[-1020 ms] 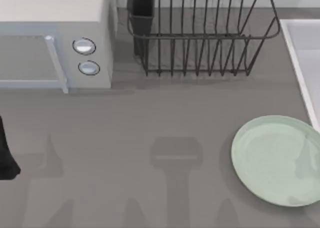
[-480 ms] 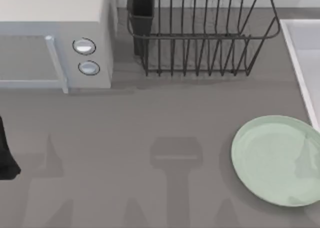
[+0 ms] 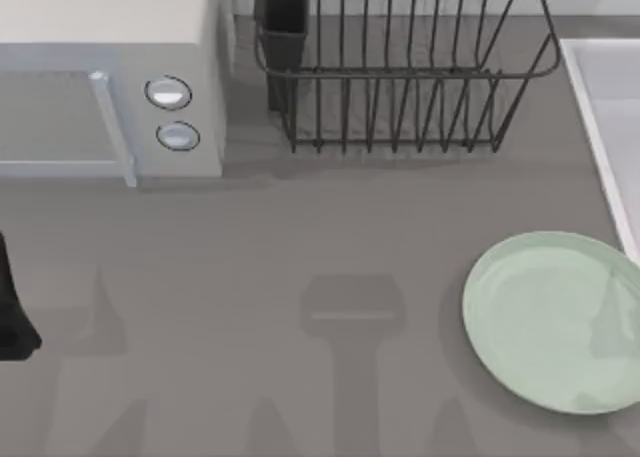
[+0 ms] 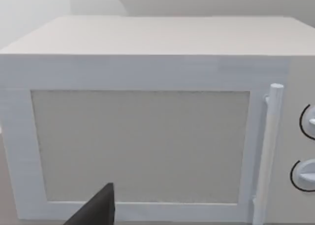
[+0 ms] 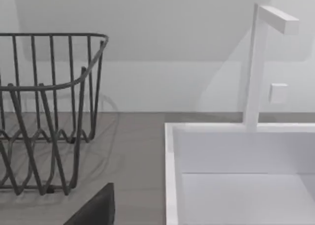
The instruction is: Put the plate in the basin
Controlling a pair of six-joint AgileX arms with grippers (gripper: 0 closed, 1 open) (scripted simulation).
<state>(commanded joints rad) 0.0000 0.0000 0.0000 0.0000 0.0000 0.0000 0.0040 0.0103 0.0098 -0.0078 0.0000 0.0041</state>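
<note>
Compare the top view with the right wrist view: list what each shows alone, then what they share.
Top view alone: the plate lying flat on the table, just off the basin's near corner, and the microwave at the left. Right wrist view alone: the white faucet standing at the basin's back rim, with the wall behind it. Shared: the basin and the black wire dish rack beside it.

One pale green plate [image 3: 555, 320], one white basin [image 5: 236, 178] with one faucet [image 5: 261, 62], one black wire dish rack [image 3: 400, 72], one microwave [image 3: 105, 87] bearing two round knobs [image 3: 168, 93].
</note>
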